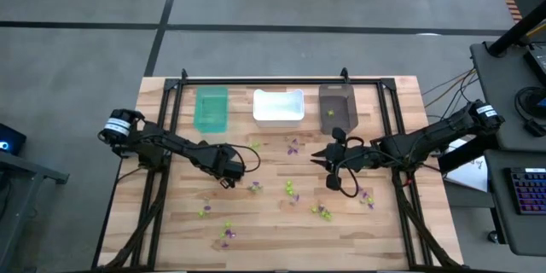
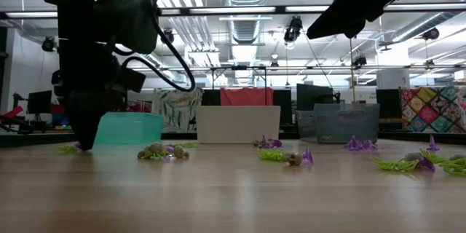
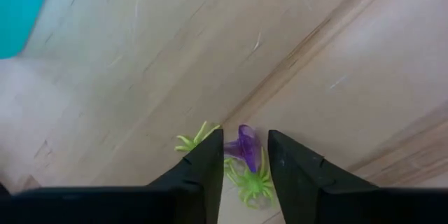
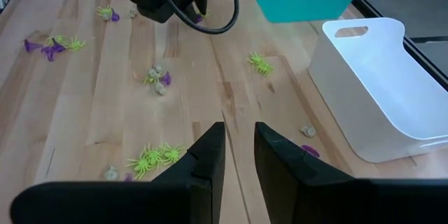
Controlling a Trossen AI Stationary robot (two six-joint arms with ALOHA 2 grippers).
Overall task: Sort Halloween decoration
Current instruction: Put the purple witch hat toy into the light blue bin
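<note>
Tiny purple, lime-green and pale Halloween decoration trinkets lie scattered on the wooden table [image 1: 171,222]. My left gripper [image 3: 245,164] points down at the table's left middle [image 1: 229,177], its tips almost on the wood [image 2: 82,142]. It is open, with a purple trinket [image 3: 245,145] between the fingers. A green spider [image 3: 252,184] lies beside that trinket and another spider [image 3: 193,140] just outside the fingers. My right gripper [image 4: 239,157] hangs above the table's right middle [image 1: 324,155], open by a narrow gap with nothing in it. My left gripper comes from above with one finger [image 3: 208,164] on either side of the purple trinket's body [image 3: 246,140], which lies on the wood. A gap still shows beside the other finger [image 3: 288,168]. I cannot tell whether either finger touches the trinket.
Three bins stand in a row at the far edge: teal [image 1: 212,109], white [image 1: 278,105] and dark brown [image 1: 336,107]. More trinkets lie in clusters near the middle [image 1: 293,189], near the front [image 1: 226,235] and on the right [image 1: 367,196]. A black frame rail [image 1: 256,79] borders the table.
</note>
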